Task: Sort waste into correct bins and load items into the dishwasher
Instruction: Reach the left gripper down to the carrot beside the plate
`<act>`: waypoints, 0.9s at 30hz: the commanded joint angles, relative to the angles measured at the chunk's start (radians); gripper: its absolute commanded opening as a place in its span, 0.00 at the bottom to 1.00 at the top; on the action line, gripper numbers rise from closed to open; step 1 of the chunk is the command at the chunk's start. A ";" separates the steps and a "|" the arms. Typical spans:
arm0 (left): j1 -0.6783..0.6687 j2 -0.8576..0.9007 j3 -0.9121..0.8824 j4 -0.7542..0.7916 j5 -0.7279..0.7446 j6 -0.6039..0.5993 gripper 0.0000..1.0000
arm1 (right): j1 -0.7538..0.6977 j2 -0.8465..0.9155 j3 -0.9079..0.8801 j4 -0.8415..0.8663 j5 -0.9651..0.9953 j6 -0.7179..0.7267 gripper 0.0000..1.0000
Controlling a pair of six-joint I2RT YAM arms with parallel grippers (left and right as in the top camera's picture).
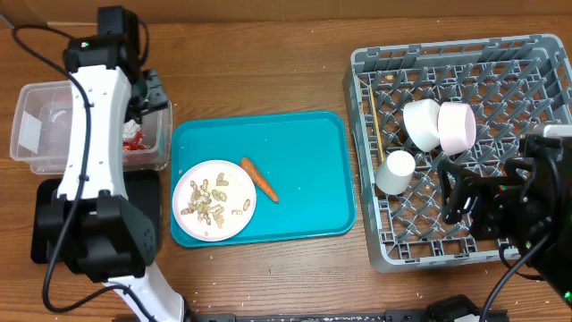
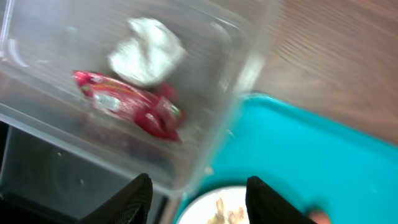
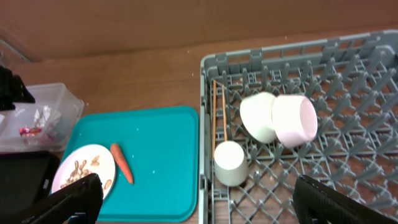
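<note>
the crinkled red snack wrapper (image 2: pixel 127 102) and the crumpled white paper ball (image 2: pixel 148 51) lie touching each other inside the clear rectangular plastic tub (image 2: pixel 205 134). the left gripper (image 2: pixel 199 180) hangs over the tub's far corner, its two dark fingers (image 2: pixel 134 199) spread apart with nothing between them. the flat black rectangular tray (image 1: pixel 45 224) sits just beside the tub.

on the large teal serving tray (image 1: pixel 304 152) stands the white round plate (image 1: pixel 214 179), strewn with tan peanut shells (image 1: pixel 207 201). the small orange carrot (image 1: pixel 259 179) lies on the teal surface just beside the plate's rim.

well apart to the other side is the large square grey plastic dish rack (image 1: pixel 527 54). in it two white round bowls (image 1: pixel 422 123) lie tipped on their sides, one touching the other, the outer one looking pinkish inside. the small white cup (image 1: pixel 395 172) rests mouth down near them, and the pair of thin wooden chopsticks (image 3: pixel 216 118) lies along the rack's edge nearest the teal tray. the right gripper (image 3: pixel 198 180) hovers above the rack's near part, jaws wide apart and gripping nothing.
</note>
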 commanded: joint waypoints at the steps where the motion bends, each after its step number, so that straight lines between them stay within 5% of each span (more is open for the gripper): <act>1: -0.108 -0.095 0.039 -0.042 0.059 0.050 0.52 | 0.003 -0.002 -0.002 -0.018 0.009 0.002 1.00; 7: -0.322 -0.096 -0.060 -0.091 0.063 -0.175 0.52 | 0.003 -0.002 -0.002 -0.048 0.010 0.001 1.00; 19: -0.571 -0.085 -0.533 0.207 0.097 -0.666 0.57 | 0.003 -0.002 -0.002 -0.033 0.009 0.002 1.00; 27: -0.570 -0.082 -0.682 0.468 0.090 -0.706 0.50 | 0.003 -0.002 -0.002 -0.041 0.009 0.002 1.00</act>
